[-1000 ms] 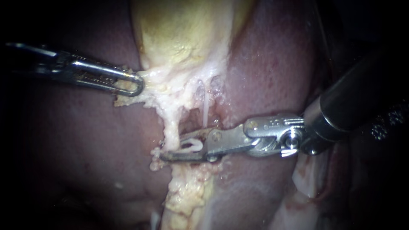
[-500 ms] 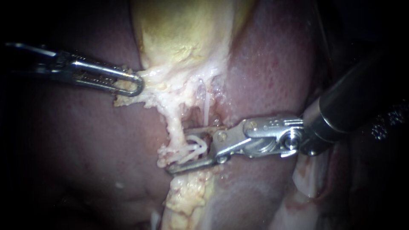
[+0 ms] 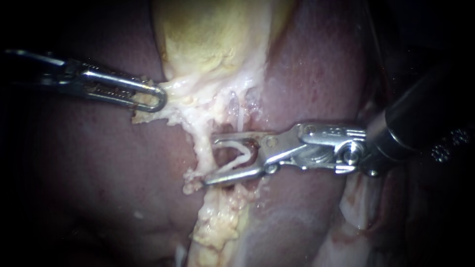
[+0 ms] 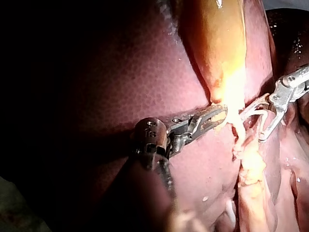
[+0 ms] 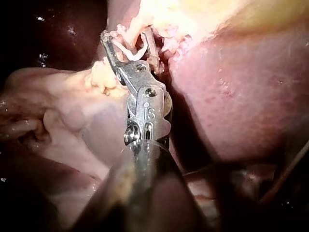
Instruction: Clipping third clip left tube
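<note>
White clip (image 3: 240, 152) between right instrument's (image 3: 210, 161) parted jaws shows clearest by endoscope.

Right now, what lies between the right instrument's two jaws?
A white clip, spread in a V, lies in the gap between the open jaws of the right instrument; the endoscope view shows it most plainly.
</note>
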Robot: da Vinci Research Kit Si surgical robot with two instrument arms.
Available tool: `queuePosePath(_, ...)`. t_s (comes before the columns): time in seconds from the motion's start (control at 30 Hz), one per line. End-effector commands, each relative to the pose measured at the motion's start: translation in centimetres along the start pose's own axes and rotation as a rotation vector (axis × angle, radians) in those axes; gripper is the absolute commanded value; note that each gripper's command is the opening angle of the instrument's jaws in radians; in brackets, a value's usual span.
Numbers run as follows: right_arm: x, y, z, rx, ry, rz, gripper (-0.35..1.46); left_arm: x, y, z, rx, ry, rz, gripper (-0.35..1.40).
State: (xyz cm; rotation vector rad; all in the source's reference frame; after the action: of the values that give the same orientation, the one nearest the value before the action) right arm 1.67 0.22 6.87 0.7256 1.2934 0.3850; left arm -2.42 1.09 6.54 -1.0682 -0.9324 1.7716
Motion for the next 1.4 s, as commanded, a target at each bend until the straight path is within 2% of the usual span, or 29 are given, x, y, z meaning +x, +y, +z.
queuePosePath(0.03,0.00,0.00,0.01,0.009,0.006,0.008,0.50,0.00,0.00,0.00,0.000,0.000,0.000,-0.35)
queuePosePath(0.27,-0.03,0.05,0.08,0.061,0.019,0.051,0.49,0.00,0.00,0.00,0.000,0.000,0.001,-0.35)
queuePosePath(0.73,-0.01,0.23,0.46,0.126,0.092,0.115,0.48,0.00,0.02,0.01,0.000,0.000,0.000,-0.35)
queuePosePath(0.97,-0.08,0.24,0.63,0.146,0.120,0.140,0.49,0.06,0.03,-0.05,0.001,0.002,-0.003,-0.35)
queuePosePath(1.1,-0.07,0.26,0.66,0.146,0.126,0.146,0.49,0.10,0.04,-0.09,0.003,0.004,-0.005,-0.35)
queuePosePath(1.23,-0.06,0.26,0.68,0.151,0.149,0.152,0.49,0.11,0.04,-0.11,0.005,0.005,-0.006,-0.35)
queuePosePath(1.4,-0.03,0.23,0.68,0.153,0.149,0.159,0.49,0.12,0.04,-0.13,0.006,0.007,-0.013,-0.35)
